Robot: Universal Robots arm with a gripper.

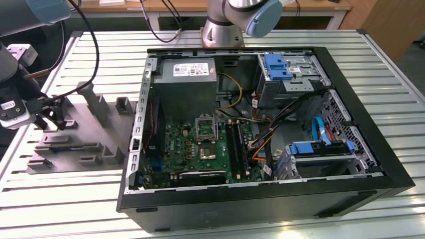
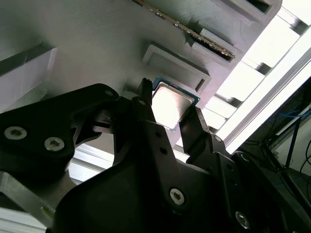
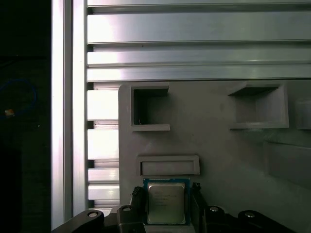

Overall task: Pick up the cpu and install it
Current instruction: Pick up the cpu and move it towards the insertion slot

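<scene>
Pick-up step, by the look: gripper (image 3: 166,190) closed narrowly on opposite edges of the cpu (image 3: 166,205) at the grey fixture tray (image 3: 218,145), calling next for a firm, level lift.

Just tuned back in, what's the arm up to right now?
The arm's gripper is down at the grey fixture tray on the exterior view's left, beside the open computer case. In both wrist views its fingers sit against opposite edges of the cpu, which looks gripped. I can't tell whether the cpu is lifted off the tray. It is not in the case yet.
</scene>
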